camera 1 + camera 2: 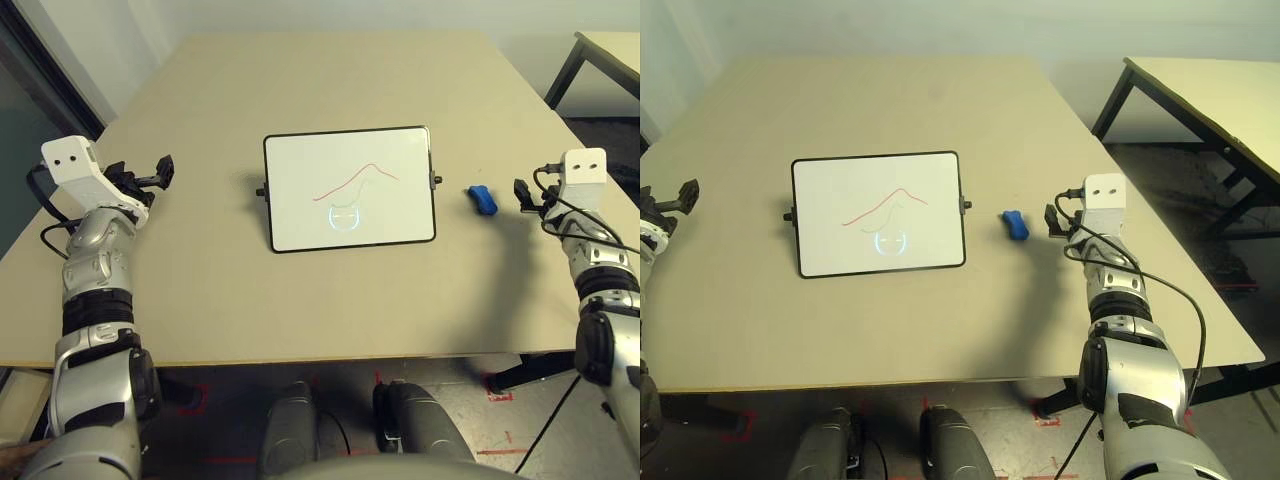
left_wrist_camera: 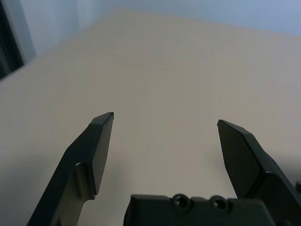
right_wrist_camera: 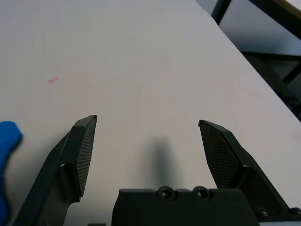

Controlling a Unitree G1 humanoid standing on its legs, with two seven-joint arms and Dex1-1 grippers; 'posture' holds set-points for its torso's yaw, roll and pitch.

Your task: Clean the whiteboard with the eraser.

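Note:
The whiteboard (image 1: 349, 187) stands tilted back in the middle of the table, with a thin red line (image 1: 356, 180) drawn across it. The blue eraser (image 1: 483, 200) lies on the table just right of the board. My right gripper (image 1: 524, 194) hovers a short way right of the eraser, open and holding nothing; in the right wrist view the eraser (image 3: 5, 155) lies just outside one of its fingers (image 3: 80, 155). My left gripper (image 1: 157, 172) is open over bare table, well left of the board, with its fingers (image 2: 96, 150) wide apart.
The beige table (image 1: 330, 80) has bare room behind the board. A second table (image 1: 1210, 95) stands off to the right across a gap of floor. The table's right edge is close to my right arm.

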